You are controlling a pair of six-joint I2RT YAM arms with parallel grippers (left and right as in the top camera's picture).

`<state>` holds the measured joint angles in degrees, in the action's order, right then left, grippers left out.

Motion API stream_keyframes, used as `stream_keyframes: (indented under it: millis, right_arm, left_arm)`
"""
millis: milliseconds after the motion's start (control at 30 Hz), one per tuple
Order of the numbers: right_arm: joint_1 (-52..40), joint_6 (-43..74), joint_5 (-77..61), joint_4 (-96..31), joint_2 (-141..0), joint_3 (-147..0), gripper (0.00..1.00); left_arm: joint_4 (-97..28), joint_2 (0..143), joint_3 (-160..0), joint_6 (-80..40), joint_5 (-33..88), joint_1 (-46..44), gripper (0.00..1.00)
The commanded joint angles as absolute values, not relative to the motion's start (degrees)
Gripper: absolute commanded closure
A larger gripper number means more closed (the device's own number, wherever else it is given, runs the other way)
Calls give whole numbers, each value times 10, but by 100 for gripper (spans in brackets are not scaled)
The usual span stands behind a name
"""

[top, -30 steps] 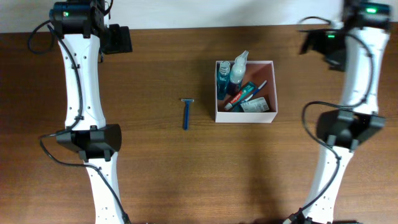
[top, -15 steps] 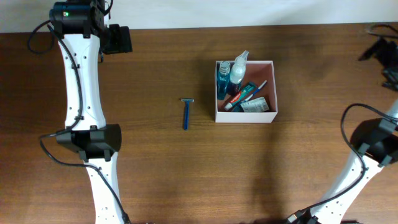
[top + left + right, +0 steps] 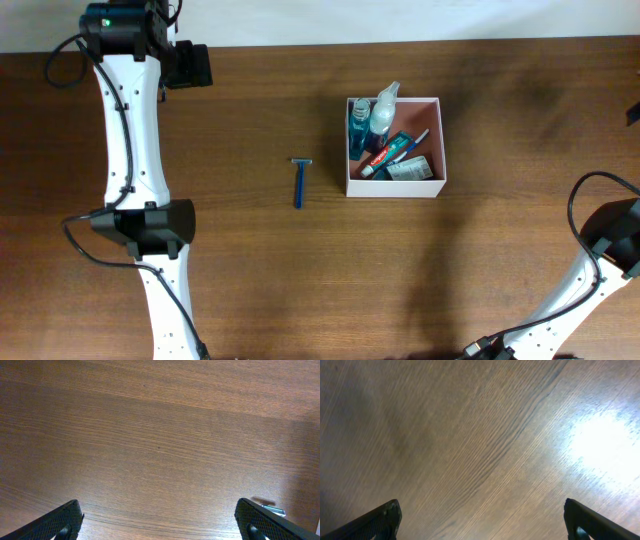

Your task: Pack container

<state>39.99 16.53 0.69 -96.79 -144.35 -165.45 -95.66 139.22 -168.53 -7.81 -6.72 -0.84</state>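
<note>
The container (image 3: 395, 187), a square white box with a pinkish inside, stands right of the table's middle. It holds two bottles (image 3: 378, 113), a toothpaste tube (image 3: 386, 155) and other toiletries. A blue razor (image 3: 298, 183) lies on the wood to its left, apart from it. My left gripper (image 3: 190, 63) is at the far left back, open and empty over bare wood (image 3: 160, 525). The razor's head (image 3: 270, 508) shows near its right finger. My right gripper (image 3: 482, 520) is open and empty over bare wood, and is almost out of the overhead view.
The wooden table (image 3: 300, 270) fills the view, with a white wall strip along its back edge. The left arm's white links (image 3: 135, 150) run down the left side. The right arm's base link (image 3: 600, 260) stands at the right edge.
The right arm has swung away to the right, from beside the container to almost out of the overhead view. The left arm, razor and container have not moved.
</note>
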Motion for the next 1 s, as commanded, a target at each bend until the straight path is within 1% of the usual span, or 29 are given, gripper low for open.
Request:
stream_keyframes:
  millis: [0, 67, 333, 433, 567, 633, 867, 967]
  right_arm:
    - [398, 170, 37, -936, -1440, -1659, 1]
    - [398, 170, 35, -915, -1440, -1659, 1]
    - [397, 170, 35, -915, -1440, -1659, 1]
    - [397, 170, 35, -915, -1440, -1659, 1]
    - [397, 170, 35, -915, -1440, -1659, 1]
    - [397, 170, 35, -915, -1440, -1659, 1]
    - [397, 170, 35, -915, -1440, -1659, 1]
    - [397, 170, 35, -915, -1440, -1659, 1]
  left_arm:
    - [-959, 1397, -1685, -83, -73, -6, 1]
    - [-959, 1397, -1685, -83, -74, -6, 1]
    - [-947, 1397, -1685, -83, -70, -7, 1]
    - [-944, 1397, -1685, -83, -22, -7, 1]
    - [-939, 1398, -1685, -83, 111, -7, 1]
    - [-942, 1398, -1685, -83, 145, -7, 1]
    - [-958, 1398, -1685, -83, 153, -8, 1]
    - [-967, 1398, -1680, -46, 153, -14, 1]
